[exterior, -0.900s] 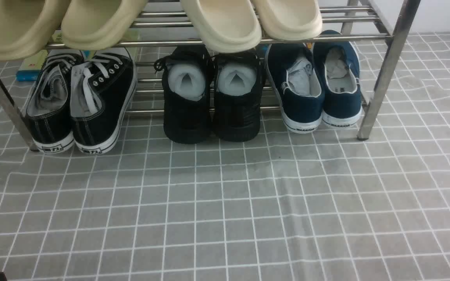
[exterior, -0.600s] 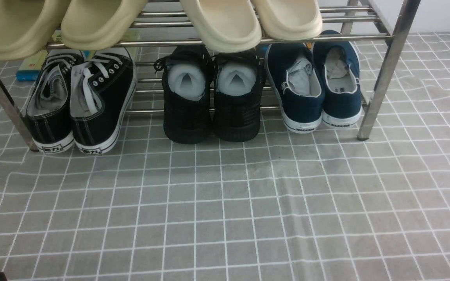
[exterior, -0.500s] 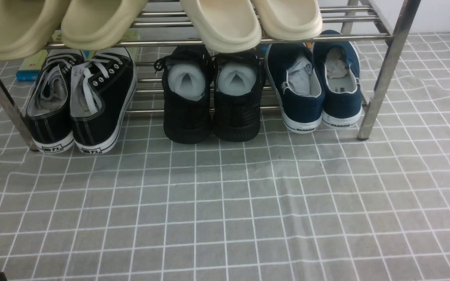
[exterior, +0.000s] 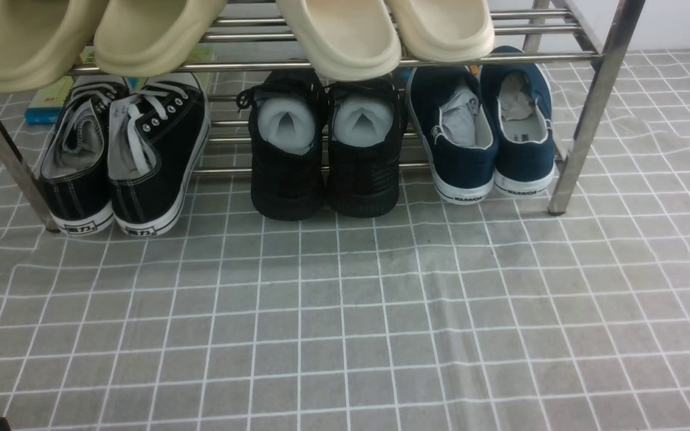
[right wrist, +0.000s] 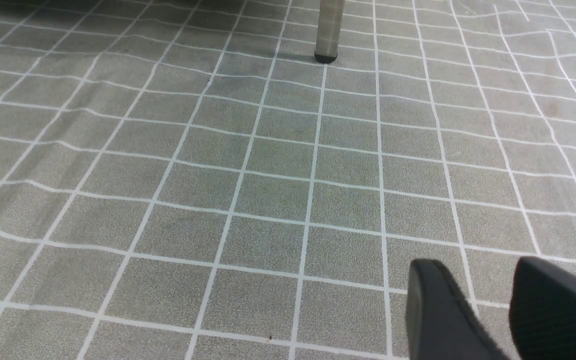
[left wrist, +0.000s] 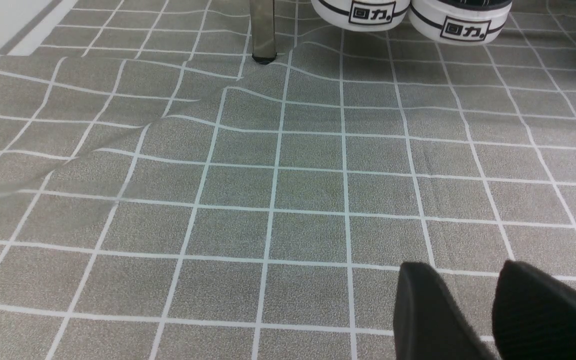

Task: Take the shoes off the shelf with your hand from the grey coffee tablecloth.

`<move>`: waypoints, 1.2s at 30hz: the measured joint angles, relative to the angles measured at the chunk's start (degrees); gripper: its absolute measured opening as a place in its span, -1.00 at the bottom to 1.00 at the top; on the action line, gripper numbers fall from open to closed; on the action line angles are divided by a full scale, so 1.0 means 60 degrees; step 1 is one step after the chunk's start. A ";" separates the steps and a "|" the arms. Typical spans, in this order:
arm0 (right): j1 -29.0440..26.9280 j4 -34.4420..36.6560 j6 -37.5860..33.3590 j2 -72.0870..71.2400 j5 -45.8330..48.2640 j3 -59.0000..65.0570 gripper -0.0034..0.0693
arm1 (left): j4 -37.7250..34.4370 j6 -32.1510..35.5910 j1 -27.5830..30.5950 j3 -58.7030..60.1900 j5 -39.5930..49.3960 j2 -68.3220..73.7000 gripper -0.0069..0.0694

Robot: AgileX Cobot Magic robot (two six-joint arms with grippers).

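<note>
The navy blue slip-on shoes stand side by side at the right end of the lower tier of the metal shelf, heels toward me, paper stuffing inside. The shelf stands on the grey coffee tablecloth. Only my left gripper's fingertips show in the front view. In the left wrist view my left gripper hovers low over bare cloth, fingers apart and empty. In the right wrist view my right gripper is the same, over bare cloth, with a shelf leg ahead of it. The navy shoes do not show in either wrist view.
Black lace-up sneakers sit at the left of the lower tier, their white heels in the left wrist view beside a shelf leg. All-black shoes sit in the middle. Beige slippers lie on the top tier. A book lies behind.
</note>
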 joint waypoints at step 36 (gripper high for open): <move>0.0000 0.6188 0.5158 0.0000 -0.1085 0.0100 -0.25 | 0.0000 0.0000 0.0000 0.0000 0.0000 0.0000 -0.19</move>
